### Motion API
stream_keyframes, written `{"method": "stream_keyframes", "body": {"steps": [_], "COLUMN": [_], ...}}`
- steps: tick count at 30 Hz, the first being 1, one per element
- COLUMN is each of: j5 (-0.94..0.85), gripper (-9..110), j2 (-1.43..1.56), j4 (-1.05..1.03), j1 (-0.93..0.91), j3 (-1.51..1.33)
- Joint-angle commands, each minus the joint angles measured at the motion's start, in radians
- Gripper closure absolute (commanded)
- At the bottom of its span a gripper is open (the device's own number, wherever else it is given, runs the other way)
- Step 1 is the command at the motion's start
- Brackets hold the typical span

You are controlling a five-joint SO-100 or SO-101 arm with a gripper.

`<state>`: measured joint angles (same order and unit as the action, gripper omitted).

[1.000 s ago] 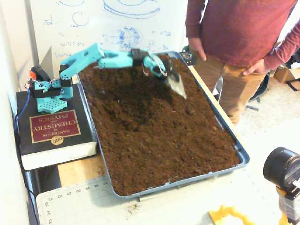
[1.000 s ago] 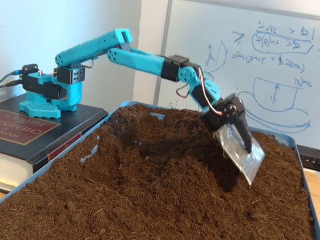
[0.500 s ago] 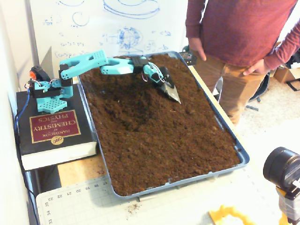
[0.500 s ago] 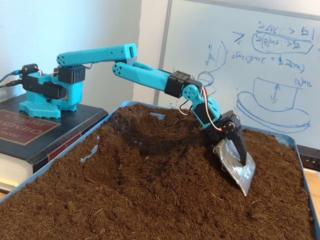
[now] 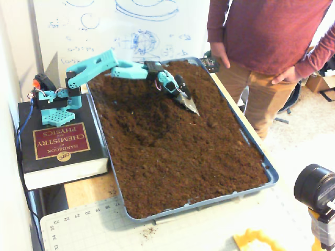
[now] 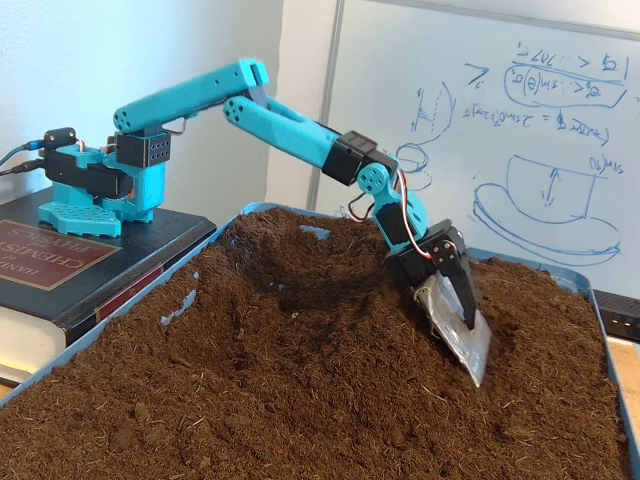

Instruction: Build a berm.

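A turquoise robot arm (image 5: 112, 65) is reaching out from its base on a thick chemistry and physics handbook (image 5: 58, 145) at the left of the higher fixed view, stretching over a blue tray (image 5: 264, 167) filled with dark-brown soil (image 5: 178, 157). Its gripper (image 6: 462, 335) is carrying a silvery scoop blade (image 6: 455, 330), clenched between the black fingers, and the blade's tip is pressing down into the soil right of center in the lower fixed view. The berm (image 6: 330, 330) is showing in that lower view as a raised hump of loose soil running across the middle of the tray, sloping down toward the near edge; a darker hollow (image 5: 144, 123) is lying just left of the scoop in the higher view, in the upper-middle part of the tray. A person in a maroon sweater and tan trousers (image 5: 261, 47) is standing at the tray's upper right, and a whiteboard (image 6: 520, 120) with blue sketches is filling the background.
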<state>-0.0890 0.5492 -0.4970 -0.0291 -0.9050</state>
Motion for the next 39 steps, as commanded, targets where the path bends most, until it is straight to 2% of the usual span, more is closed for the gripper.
{"method": "stream_keyframes", "body": {"steps": [1,22,31,39], "j5": [-0.018,-0.009,0.015,0.256], "gripper": [101,101,101,101], "j2": [0.146,0.413,0.503,0.442], "j4": [-0.014,-0.014,-0.012,-0.011], "j1": [0.008,0.008,0.008,0.106], "j3": [-0.115,-0.436,-0.334,-0.135]}}
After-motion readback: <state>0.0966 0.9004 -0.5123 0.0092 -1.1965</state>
